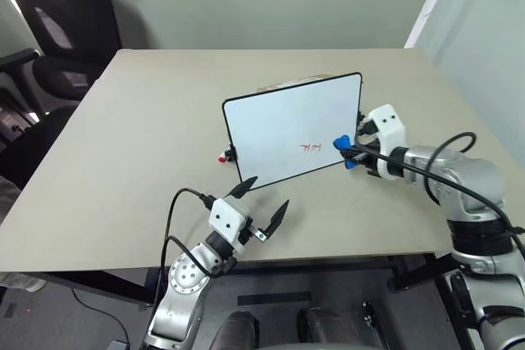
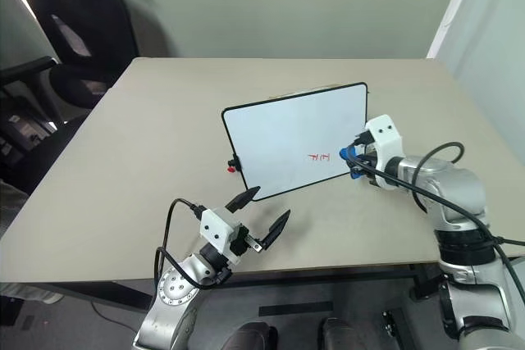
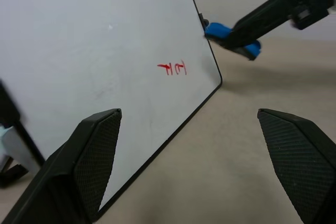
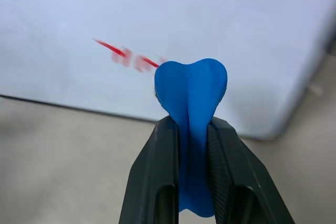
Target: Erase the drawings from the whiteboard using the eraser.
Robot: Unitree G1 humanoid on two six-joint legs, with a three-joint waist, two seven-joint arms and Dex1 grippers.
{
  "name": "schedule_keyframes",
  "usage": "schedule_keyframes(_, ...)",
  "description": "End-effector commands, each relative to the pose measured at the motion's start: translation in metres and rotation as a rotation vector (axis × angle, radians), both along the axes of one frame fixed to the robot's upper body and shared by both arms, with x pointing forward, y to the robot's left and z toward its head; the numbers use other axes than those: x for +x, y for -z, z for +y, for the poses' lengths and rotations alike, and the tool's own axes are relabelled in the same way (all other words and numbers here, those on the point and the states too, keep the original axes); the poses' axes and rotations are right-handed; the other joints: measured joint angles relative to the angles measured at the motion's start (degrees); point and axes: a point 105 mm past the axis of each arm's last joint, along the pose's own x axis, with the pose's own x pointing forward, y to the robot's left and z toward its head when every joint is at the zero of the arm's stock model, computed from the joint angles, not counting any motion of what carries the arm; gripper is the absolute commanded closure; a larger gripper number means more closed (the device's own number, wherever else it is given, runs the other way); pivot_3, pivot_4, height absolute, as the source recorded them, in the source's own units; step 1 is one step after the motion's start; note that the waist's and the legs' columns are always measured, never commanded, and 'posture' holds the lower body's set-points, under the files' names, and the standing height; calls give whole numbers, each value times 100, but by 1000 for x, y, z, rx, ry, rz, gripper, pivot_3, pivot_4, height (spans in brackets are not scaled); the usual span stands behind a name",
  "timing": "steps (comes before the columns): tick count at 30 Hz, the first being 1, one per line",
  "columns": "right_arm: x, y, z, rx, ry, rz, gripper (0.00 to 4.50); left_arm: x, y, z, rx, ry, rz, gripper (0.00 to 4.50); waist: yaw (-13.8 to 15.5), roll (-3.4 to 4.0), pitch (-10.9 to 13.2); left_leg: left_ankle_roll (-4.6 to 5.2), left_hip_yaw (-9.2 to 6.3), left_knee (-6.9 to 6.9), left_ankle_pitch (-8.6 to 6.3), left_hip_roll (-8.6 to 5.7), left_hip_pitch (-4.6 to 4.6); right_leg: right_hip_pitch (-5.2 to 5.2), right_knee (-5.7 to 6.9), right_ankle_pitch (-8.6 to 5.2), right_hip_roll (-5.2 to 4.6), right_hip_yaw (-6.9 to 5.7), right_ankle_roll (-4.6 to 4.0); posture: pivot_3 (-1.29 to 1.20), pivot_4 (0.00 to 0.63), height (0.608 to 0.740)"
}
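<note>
Blue rubber is bulging between the black fingers (image 4: 157, 177) of my right gripper (image 1: 351, 153), which is pinching the eraser (image 4: 191, 103) hard enough to fold it, w/ a lobe sticking out past the tips. That squeeze is making sense to me: a soft block needs a firm hold if it is going to be dragged across a surface w/o slipping.

I'm watching the whiteboard (image 1: 279, 125) standing tilted back near the middle of the table (image 1: 123, 153), its lower edge resting on the tabletop, so the writing face is leaning toward me and toward both arms. The drawings (image 1: 312, 147), a few thin red strokes, are sitting low on the board's face toward its right edge, not yet wiped. The eraser is hovering just beside that right edge, near the strokes; whether it is touching the frame I can't tell.

R arm is reaching in from the table's right side, forearm running across toward the board, gripper angling slightly downward at the marks. L arm is coming up over the table's near edge, its left gripper (image 1: 264, 204) w/ fingers spread wide and holding nothing, aimed at the board's lower left part. My guess: it is waiting there to steady the board if the wipe pushes it back.
</note>
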Motion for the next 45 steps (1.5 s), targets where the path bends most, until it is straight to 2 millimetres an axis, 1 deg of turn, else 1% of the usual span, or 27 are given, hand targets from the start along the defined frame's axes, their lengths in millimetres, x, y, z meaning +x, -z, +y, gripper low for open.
schedule_keyframes(1, 11, -6, 4, -13, 5, -45, 3843, -4, -13, -1, -13, -2, -52, 0, 20, -2, -2, -1, 0, 0, -1, 0, -2, 1, 0, 3, -2, 0, -5, 0, 150, 739)
schedule_keyframes(4, 16, 6, 10, -9, -18, -19, 3843, -5, -16, 1, -17, -16, -60, 0, 33, -6, -9, -5, 0, 0, -5, 0, -22, 0, 1, 14, -2, 0, -21, 0, 150, 739)
schedule_keyframes(5, 18, 11, 11, -12, -22, -10, 3843, -6, -17, 1, -19, -18, -62, 0, 33, -4, -10, -5, 0, -1, -6, 0, -27, 0, 2, 23, -2, 0, -35, 0, 150, 739)
schedule_keyframes(6, 19, 15, 12, -16, -24, -3, 3843, -6, -18, 2, -20, -20, -63, 0, 32, -1, -12, -5, 0, -2, -6, 0, -32, -4, 2, 46, -2, -1, -71, 0, 150, 739)
schedule_keyframes(9, 24, 19, 17, -17, -42, 1, 3843, -8, -19, 3, -24, -26, -66, 0, 18, 1, -14, -12, 1, -4, -10, 0, -36, 0, 1, 43, -1, -1, -63, 0, 150, 739)
schedule_keyframes(10, 25, 21, 19, -26, -49, 3, 3843, -8, -20, 3, -25, -28, -67, 0, 3, -1, -13, -24, 1, -6, -16, 0, -36, 0, 0, 33, -1, -1, -45, 0, 150, 739)
schedule_keyframes(12, 27, 28, 20, -69, -55, 9, 3843, -9, -20, 3, -27, -31, -69, 0, -22, -1, -11, -31, 1, -6, -21, 0, -34, -3, 1, 35, -1, -1, -42, 0, 150, 739)
schedule_keyframes(14, 25, 37, 22, -96, -72, 28, 3843, -10, -22, 3, -30, -34, -70, 0, -26, 0, -11, -32, 1, -6, -21, 1, -34, -9, 4, 35, 0, -2, -43, 0, 150, 739)
schedule_keyframes(16, 24, 38, 25, -98, -85, 32, 3843, -11, -22, 3, -32, -36, -71, 0, -28, 1, -10, -32, 1, -7, -21, 1, -27, -23, 7, 38, 0, -3, -47, 0, 150, 739)
schedule_keyframes(18, 24, 34, 26, -96, -93, 22, 3843, -11, -23, 3, -34, -38, -70, 0, -27, 3, -8, -34, 2, -6, -17, 1, -41, -46, 7, 57, 0, -2, -53, 0, 150, 739)
schedule_keyframes(19, 26, 29, 28, -93, -98, 8, 3843, -12, -23, 4, -35, -39, -70, 0, -26, 3, -7, -36, 2, -6, -16, 1, -42, -47, 7, 60, 0, -3, -54, 0, 150, 739)
schedule_keyframes(21, 29, 12, 34, -76, -114, -36, 3843, -11, -23, 4, -36, -40, -69, 0, -28, 6, 0, -38, 2, -6, -16, 1, -41, -46, 7, 62, 0, -2, -56, 0, 150, 739)
schedule_keyframes(26, 34, -22, 45, -52, -139, -127, 3843, -11, -23, 3, -37, -38, -66, 0, -64, 5, 11, -41, 3, -6, -16, 1, -42, -54, 5, 66, 0, -3, -61, 0, 150, 739)
schedule_keyframes(29, 33, -33, 50, -42, -153, -150, 3843, -10, -23, 3, -38, -37, -65, 0, -69, 4, 10, -39, 3, -6, -14, 2, -40, -56, 6, 66, 0, -3, -63, 0, 150, 739)
schedule_keyframes(31, 33, -32, 50, -46, -157, -149, 3843, -10, -23, 2, -40, -36, -64, 0, -68, 4, 11, -39, 3, -6, -14, 2, -40, -57, 6, 67, 0, -3, -64, 0, 150, 739)
schedule_keyframes(32, 33, -31, 50, -49, -157, -146, 3843, -10, -22, 2, -40, -36, -64, 0, -69, 5, 11, -39, 3, -6, -14, 2, -40, -57, 6, 68, 0, -3, -65, 0, 150, 739)
schedule_keyframes(36, 32, 8, 44, -89, -131, -28, 3843, -11, -23, 2, -44, -37, -64, 0, -68, 3, 7, -39, 3, -6, -14, 2, -38, -57, 6, 71, 0, -3, -71, 0, 150, 739)
schedule_keyframes(38, 31, 21, 43, -100, -124, 8, 3843, -12, -23, 2, -45, -38, -65, 0, -68, -4, 1, -39, 3, -6, -15, 2, -34, -55, 7, 71, 0, -3, -71, 0, 150, 739)
schedule_keyframes(42, 31, 34, 44, -101, -120, 43, 3843, -12, -24, 3, -44, -42, -69, 0, -79, -4, 3, -49, 4, -6, -20, 3, -38, -54, 6, 71, 0, -3, -71, 0, 150, 739)
schedule_keyframes(45, 31, 38, 46, -105, -122, 56, 3843, -13, -24, 4, -44, -45, -71, 0, -82, -3, 4, -73, 4, -6, -34, 3, -37, -65, 7, 72, 0, -3, -72, 0, 150, 739)
